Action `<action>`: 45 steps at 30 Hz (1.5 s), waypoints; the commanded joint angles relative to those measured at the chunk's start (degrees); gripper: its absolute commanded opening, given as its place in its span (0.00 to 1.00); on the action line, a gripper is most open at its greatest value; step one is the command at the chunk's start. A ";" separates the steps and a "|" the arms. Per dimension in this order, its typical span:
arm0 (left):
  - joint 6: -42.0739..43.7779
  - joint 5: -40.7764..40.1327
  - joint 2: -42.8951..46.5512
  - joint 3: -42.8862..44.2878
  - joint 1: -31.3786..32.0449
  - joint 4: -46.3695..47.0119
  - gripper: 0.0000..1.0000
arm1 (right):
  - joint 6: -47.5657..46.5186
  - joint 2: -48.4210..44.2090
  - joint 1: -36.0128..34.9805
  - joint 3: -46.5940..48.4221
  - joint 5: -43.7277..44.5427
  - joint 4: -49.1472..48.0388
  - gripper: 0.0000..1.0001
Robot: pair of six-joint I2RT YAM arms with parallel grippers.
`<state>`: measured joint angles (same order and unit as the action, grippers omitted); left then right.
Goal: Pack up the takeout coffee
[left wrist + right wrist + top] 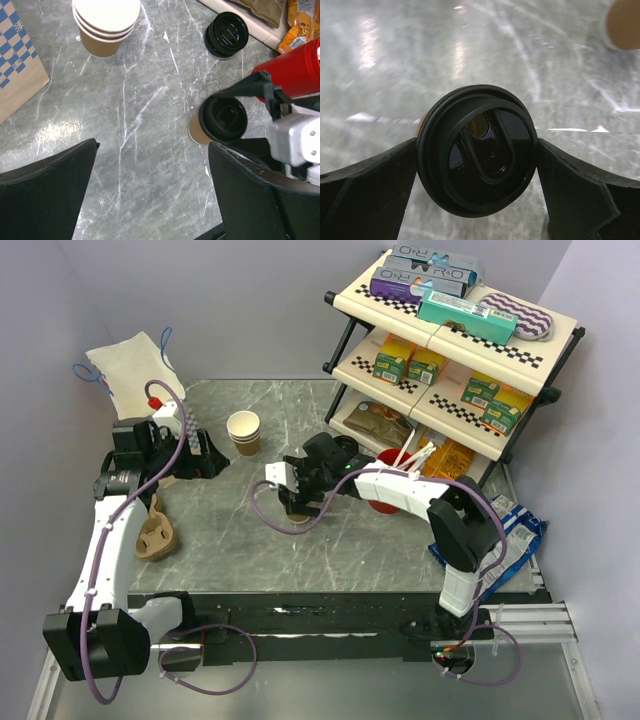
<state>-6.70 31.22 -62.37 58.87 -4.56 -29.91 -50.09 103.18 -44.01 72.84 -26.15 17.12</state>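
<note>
Holding the lidded cup (479, 172) at mid-frame, the right claw (477, 150) is standing spread, fingers flanking its lid; the left claw (152, 150), also spread, is hovering farther off.

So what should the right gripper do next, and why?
Probably carry the lidded cup on and set it down. The cup is right between the gripper's wide-open jaws, held by its lid and moving with the hand.
</note>
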 commanded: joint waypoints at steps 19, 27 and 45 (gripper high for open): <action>-0.07 1.12 4.45 1.16 -2.21 -2.70 0.99 | 4.12 16.09 -0.11 10.04 32.48 -26.44 0.99; 0.20 1.39 3.48 2.56 -2.30 -1.56 0.99 | 6.66 17.59 1.03 13.91 30.90 -24.07 1.00; -0.33 1.74 -0.65 5.02 -2.21 1.61 0.99 | 18.09 14.51 4.72 19.62 16.40 -12.30 1.00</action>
<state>-6.70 32.16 -62.70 60.69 -6.57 -30.76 -35.83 120.44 -39.64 89.01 -5.10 0.62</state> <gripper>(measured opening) 0.994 0.999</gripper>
